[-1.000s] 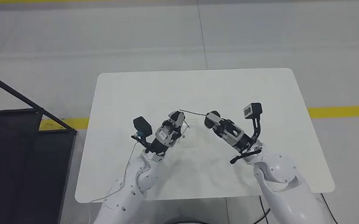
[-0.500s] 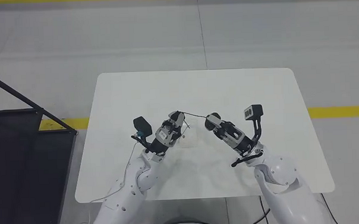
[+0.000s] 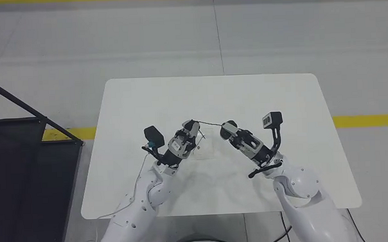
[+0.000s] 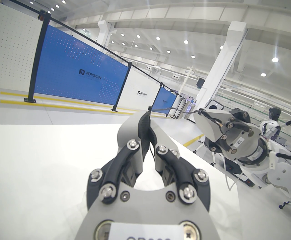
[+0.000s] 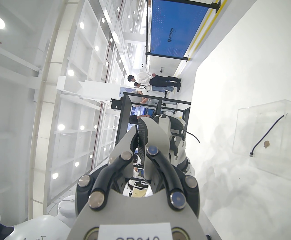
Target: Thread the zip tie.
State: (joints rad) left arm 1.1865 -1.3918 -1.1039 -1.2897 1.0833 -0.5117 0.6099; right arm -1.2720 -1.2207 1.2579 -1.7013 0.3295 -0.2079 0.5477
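A thin black zip tie (image 3: 208, 122) spans the gap between my two grippers above the middle of the white table (image 3: 148, 103). My left gripper (image 3: 193, 125) is shut on one end of it. In the left wrist view the tie's head pokes out past the left gripper (image 4: 149, 116), and the strap (image 4: 172, 109) runs across to the tip of my right gripper (image 4: 200, 112). The right gripper (image 3: 225, 126) is shut on the other end. In the right wrist view the right gripper (image 5: 140, 120) points at the left gripper's body (image 5: 169, 127), and a loose tail (image 5: 193, 135) curves out beside it.
A clear shallow tray (image 5: 250, 118) lies on the table below the grippers, with another black zip tie (image 5: 268, 134) in it. A black frame stands off the table's left side (image 3: 26, 114). Bare tabletop surrounds both arms.
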